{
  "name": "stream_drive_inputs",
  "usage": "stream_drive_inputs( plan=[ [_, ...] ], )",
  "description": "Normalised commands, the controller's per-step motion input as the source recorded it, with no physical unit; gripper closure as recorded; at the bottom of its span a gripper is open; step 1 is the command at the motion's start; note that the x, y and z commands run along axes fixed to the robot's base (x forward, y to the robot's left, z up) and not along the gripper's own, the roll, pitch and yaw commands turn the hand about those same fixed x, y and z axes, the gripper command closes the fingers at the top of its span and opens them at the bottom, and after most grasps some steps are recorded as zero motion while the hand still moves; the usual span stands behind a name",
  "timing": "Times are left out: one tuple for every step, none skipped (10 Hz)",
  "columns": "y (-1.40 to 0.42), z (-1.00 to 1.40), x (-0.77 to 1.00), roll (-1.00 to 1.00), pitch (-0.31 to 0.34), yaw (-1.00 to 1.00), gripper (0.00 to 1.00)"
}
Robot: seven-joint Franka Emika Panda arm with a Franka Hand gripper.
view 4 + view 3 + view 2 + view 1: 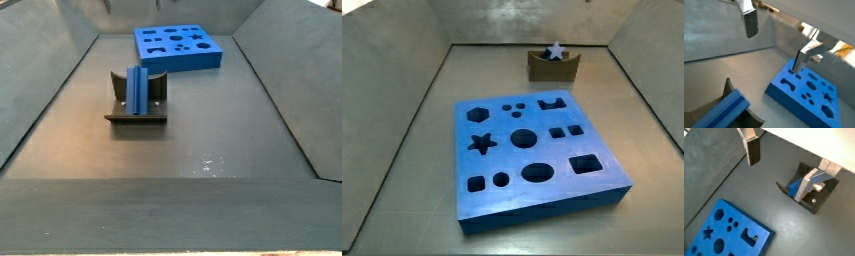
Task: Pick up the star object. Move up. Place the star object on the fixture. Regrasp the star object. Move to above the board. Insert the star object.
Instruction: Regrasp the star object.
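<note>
Star object (138, 88) rests in fixture (136, 112) notch, left-centre of side view; placing done. Pincer (784, 159) wide, empty, raised. Regrasp and insertion into board (529, 150) remain.

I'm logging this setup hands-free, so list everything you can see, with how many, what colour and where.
Board: one, blue, many shaped holes, flat on the floor.
Star object: one, blue, resting in the fixture's notch, apart from the board.
Fixture: one, dark olive-brown, on the floor away from the board.
Enclosure walls: grey, around the floor.
Gripper: one, silver fingers with dark pads, open and empty, above the floor; absent from both side views.
</note>
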Motion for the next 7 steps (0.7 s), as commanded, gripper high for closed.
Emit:
stream_drive_inputs(
  plan=[
    [-0.12,0.02,-0.04,1.00,0.018,0.02,0.00],
    [-0.01,0.02,-0.04,1.00,0.015,0.02,0.00],
    [-0.03,0.00,-0.03,1.00,0.009,0.02,0.00],
    [-0.04,0.00,-0.03,1.00,0.005,0.02,0.00],
    [-0.03,0.00,-0.03,1.00,0.001,0.02,0.00],
    [-0.02,0.00,-0.03,1.00,-0.009,0.02,0.00],
    [-0.02,0.00,-0.02,1.00,-0.013,0.02,0.00]
  ],
)
